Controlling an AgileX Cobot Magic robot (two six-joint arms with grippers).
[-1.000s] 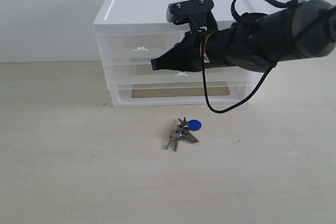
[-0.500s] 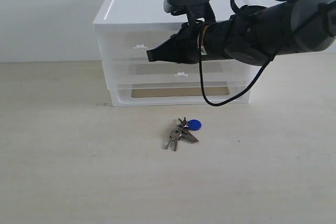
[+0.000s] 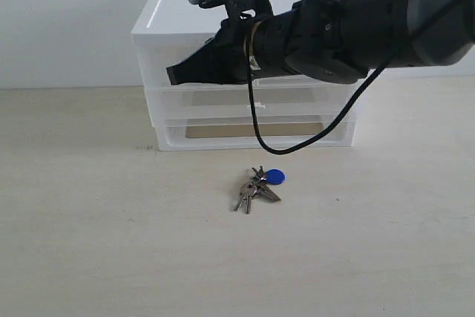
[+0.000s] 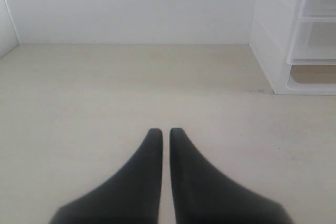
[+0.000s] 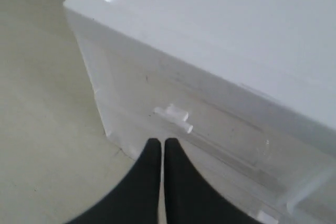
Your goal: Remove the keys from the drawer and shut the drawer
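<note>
- Light wood-look table with a plain white wall behind. A white cabinet sits at the back of the table.
- Right gripper: fingers pressed together, nothing between them.
- Its tips sit just in front of the drawer face, close to the small tab handle. Can't tell if they touch.
- Exterior view: the right arm reaches in from the right across the cabinet's top row, with the gripper tip over the left half.
- The drawer front looks flush with the cabinet face.
- A black cable hangs from the arm in a loop in front of the lower drawers.
- The keys lie flat on the table in front of the cabinet, well apart from the right gripper. The blue fob is on the bunch's right side.
- Left gripper: fingers nearly touching with a thin slit between them, holding nothing. It is held well above the table, and the cabinet's side is well off to the right.
</note>
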